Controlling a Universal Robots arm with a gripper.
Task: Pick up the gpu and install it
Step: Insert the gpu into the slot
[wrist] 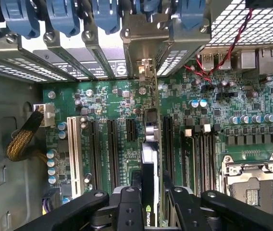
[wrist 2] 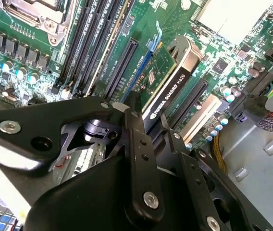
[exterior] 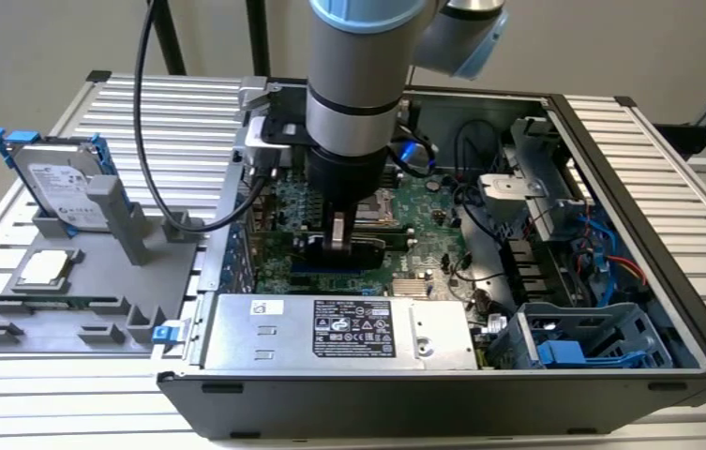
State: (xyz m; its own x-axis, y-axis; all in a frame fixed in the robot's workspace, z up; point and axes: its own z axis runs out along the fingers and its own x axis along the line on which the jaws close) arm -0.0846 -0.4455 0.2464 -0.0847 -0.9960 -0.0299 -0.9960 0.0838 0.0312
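- Inside the open black computer case point(exterior: 653, 309), at the centre of the exterior view, I see my black gripper point(exterior: 350, 246) hanging below the grey arm over the green motherboard point(exterior: 434, 211).
- I have the fingers pinched on the gpu point(exterior: 355, 247), a thin flat card with a green circuit board on one face and a black cooler on the other; it stands on edge between them.
- At the centre of the second wrist view, the gpu point(wrist 2: 167, 89) runs up and to the right from the gripper point(wrist 2: 143, 127), standing just beside a long black expansion slot point(wrist 2: 122, 65).
- At the lower centre of the first wrist view, the gpu point(wrist: 150, 163) appears edge-on as a narrow strip, running from the gripper point(wrist: 148, 192) towards the silver rear bracket openings point(wrist: 141, 48) at the top.
- I cannot tell whether its lower edge is seated in a slot or just above the board.
- At the left of the exterior view, a grey fixture tray point(exterior: 78, 281) holds a silver hard drive in a blue frame point(exterior: 63, 183), standing upright, and a small square silver CPU chip point(exterior: 48, 268), lying flat.
- Along the bottom of that view, a silver power supply box point(exterior: 334, 333) sits in the case's near edge.
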